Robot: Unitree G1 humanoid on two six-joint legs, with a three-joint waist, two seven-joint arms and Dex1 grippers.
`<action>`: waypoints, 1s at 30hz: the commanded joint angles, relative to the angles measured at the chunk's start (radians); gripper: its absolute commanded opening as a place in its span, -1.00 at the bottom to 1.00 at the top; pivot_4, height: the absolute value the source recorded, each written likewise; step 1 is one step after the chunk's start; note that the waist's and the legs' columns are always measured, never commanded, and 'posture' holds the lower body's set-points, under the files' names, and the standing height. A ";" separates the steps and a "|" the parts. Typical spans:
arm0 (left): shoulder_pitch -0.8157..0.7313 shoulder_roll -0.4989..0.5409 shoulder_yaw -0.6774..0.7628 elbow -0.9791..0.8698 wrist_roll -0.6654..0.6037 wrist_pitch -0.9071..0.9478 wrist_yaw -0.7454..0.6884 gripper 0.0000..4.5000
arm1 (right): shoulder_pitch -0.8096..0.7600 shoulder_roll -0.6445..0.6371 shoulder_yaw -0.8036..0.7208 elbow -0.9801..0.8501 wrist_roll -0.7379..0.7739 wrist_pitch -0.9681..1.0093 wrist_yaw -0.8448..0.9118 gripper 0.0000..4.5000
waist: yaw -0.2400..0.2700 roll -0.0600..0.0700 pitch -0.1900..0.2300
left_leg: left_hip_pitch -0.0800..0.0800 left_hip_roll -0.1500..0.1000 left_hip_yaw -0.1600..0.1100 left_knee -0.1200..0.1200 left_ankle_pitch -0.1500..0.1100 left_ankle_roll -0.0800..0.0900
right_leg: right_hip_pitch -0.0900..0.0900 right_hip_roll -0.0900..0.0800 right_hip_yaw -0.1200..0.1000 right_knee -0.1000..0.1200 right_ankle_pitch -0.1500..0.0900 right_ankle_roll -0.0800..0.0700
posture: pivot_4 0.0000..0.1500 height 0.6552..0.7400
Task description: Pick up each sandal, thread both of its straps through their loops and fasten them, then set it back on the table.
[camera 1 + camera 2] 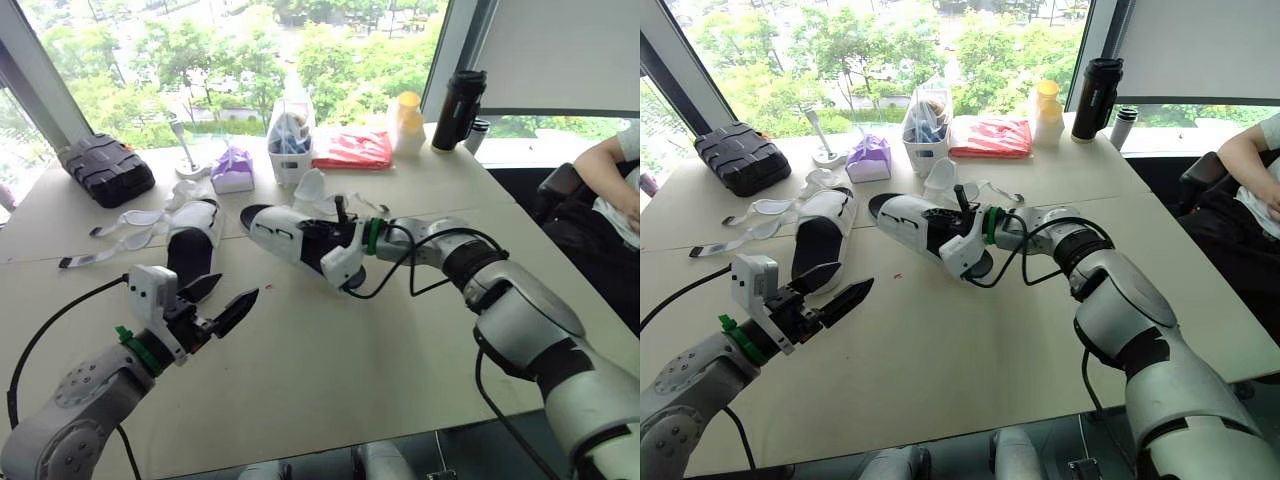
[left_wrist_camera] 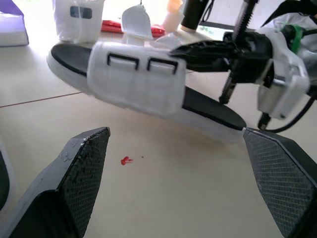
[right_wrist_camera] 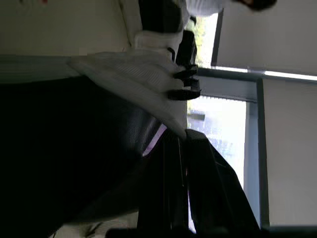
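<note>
**A:** Where is the first sandal (image 1: 285, 232)?

**B:** In the middle of the frame, tilted with one end raised above the table (image 1: 330, 370). Our right gripper (image 1: 335, 228) is pinched closed on its far side. The second sandal (image 1: 195, 245) lies flat left of centre, with its straps loose.

**A:** And our left gripper (image 1: 237, 287)?

**B:** It's at lower left, jaws spread wide and holding nothing, pointing towards the two black loops (image 2: 124, 60).

**A:** How do we do this step well?

**B:** We think we should hold the right grip steady with the loops facing our left arm. Then we take the loose strap (image 2: 136, 20) near its tip and feed it in straight so it doesn't fold.
</note>
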 commanded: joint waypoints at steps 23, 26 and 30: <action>0.057 0.095 -0.005 0.004 0.040 -0.002 -0.178 1.00 | 0.142 -0.191 -0.030 -0.278 -0.074 -0.409 -0.070 0.47 | -0.001 -0.002 0.000 | 0.003 0.002 0.002 0.001 0.003 -0.005 | 0.002 0.002 0.003 0.001 -0.002 -0.004 | 1.00 1.00; 0.083 0.138 -0.011 0.020 0.069 -0.026 -0.259 1.00 | 0.122 -0.215 0.003 -0.176 0.117 -0.454 0.112 0.97 | 0.000 -0.002 0.000 | 0.003 0.002 0.002 0.001 0.003 -0.004 | 0.003 0.002 0.003 0.001 -0.002 -0.004 | 1.00 1.00; 0.084 0.220 -0.057 0.097 0.187 -0.132 -0.429 1.00 | 0.123 -0.271 0.096 -0.094 0.495 -0.413 0.440 0.97 | 0.000 -0.002 0.000 | 0.005 0.002 0.002 0.002 0.002 -0.004 | 0.006 0.002 0.003 -0.001 -0.002 -0.005 | 1.00 1.00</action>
